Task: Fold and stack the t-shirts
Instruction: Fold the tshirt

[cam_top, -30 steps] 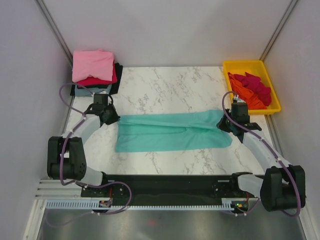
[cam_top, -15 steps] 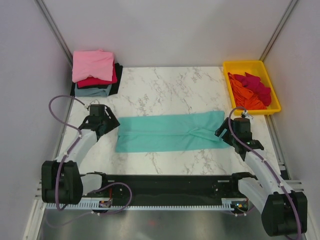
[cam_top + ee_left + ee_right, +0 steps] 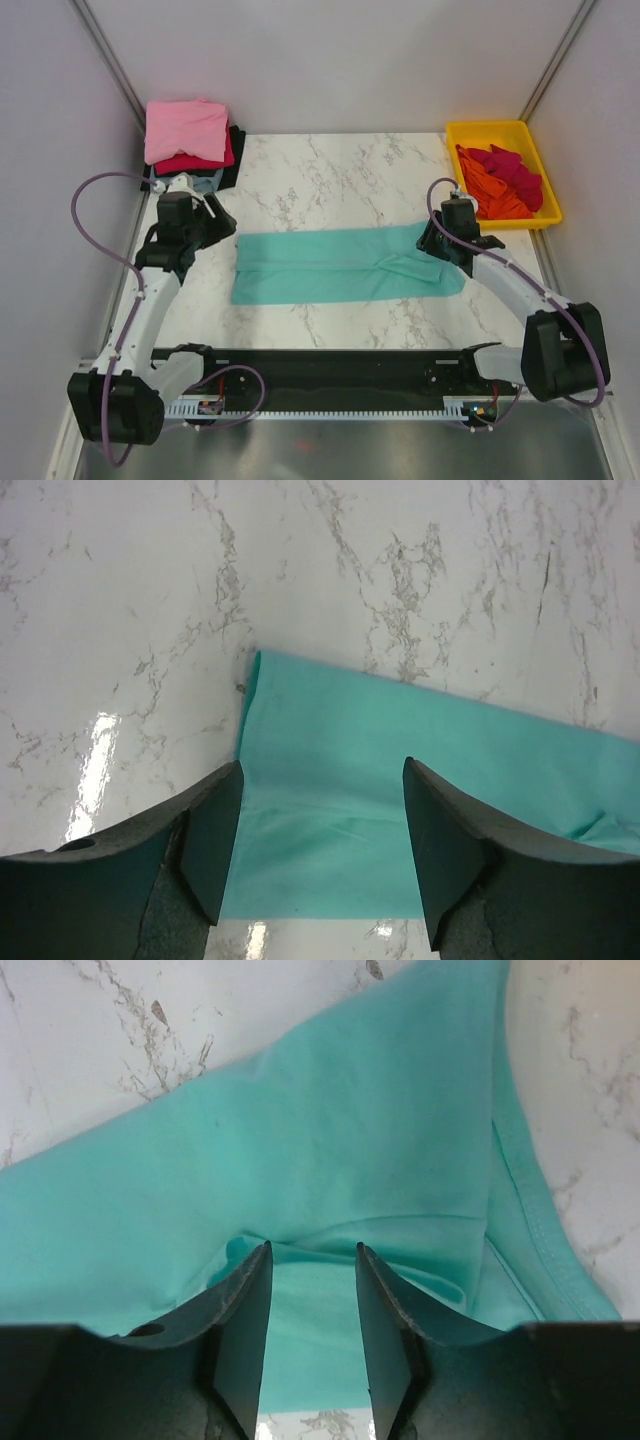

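Observation:
A teal-green t-shirt (image 3: 340, 265) lies folded into a long flat strip across the middle of the marble table (image 3: 330, 175). My left gripper (image 3: 218, 224) hovers over its left end, jaws open wide, with the cloth (image 3: 330, 780) lying flat beneath them. At the right end my right gripper (image 3: 432, 240) stands open with a narrower gap, its fingertips (image 3: 262, 1260) just above a raised fold of the shirt (image 3: 330, 1130); nothing is pinched. Folded t-shirts are stacked at the back left, pink (image 3: 186, 130) on top, over crimson (image 3: 200, 160), grey-blue and black ones.
A yellow tray (image 3: 468, 132) at the back right holds crumpled orange (image 3: 490, 185) and crimson (image 3: 518, 170) shirts. White walls close in the table on both sides and behind. The black base rail (image 3: 330, 365) runs along the near edge.
Both grippers went from shut to open and let go of the teal shirt's ends, which now lie flat. Both arms dipped toward me, then the right one swung back; the right jaws have narrowed again.

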You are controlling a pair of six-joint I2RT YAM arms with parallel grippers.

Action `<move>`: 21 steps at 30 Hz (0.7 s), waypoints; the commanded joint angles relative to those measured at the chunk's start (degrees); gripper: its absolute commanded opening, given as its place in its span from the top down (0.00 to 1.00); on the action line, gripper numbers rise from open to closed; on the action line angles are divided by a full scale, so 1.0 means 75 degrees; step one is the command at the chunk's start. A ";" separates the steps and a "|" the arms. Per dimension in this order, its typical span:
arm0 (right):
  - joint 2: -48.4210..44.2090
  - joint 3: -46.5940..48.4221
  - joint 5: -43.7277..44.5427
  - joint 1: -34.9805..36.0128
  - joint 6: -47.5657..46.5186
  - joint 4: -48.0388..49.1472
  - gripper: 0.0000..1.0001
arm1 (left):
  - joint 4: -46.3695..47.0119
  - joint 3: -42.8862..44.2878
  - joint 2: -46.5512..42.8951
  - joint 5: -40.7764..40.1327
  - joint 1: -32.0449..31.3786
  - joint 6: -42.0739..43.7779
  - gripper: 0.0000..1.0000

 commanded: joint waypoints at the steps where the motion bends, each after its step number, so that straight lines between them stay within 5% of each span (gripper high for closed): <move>1: 0.0720 0.0513 0.0306 0.0141 -0.0507 0.0215 0.56 | -0.0850 0.0381 -0.0816 0.0722 -0.0004 0.0917 0.28; 11: 0.2046 0.0796 0.0364 0.0844 -0.0462 0.0286 0.60 | -0.1414 -0.0076 -0.2107 0.0394 -0.0004 0.1435 0.26; 21: 0.0982 0.0397 0.0554 0.1746 0.0135 -0.0639 0.61 | -0.1366 -0.0099 -0.2189 0.0335 -0.0004 0.1435 0.26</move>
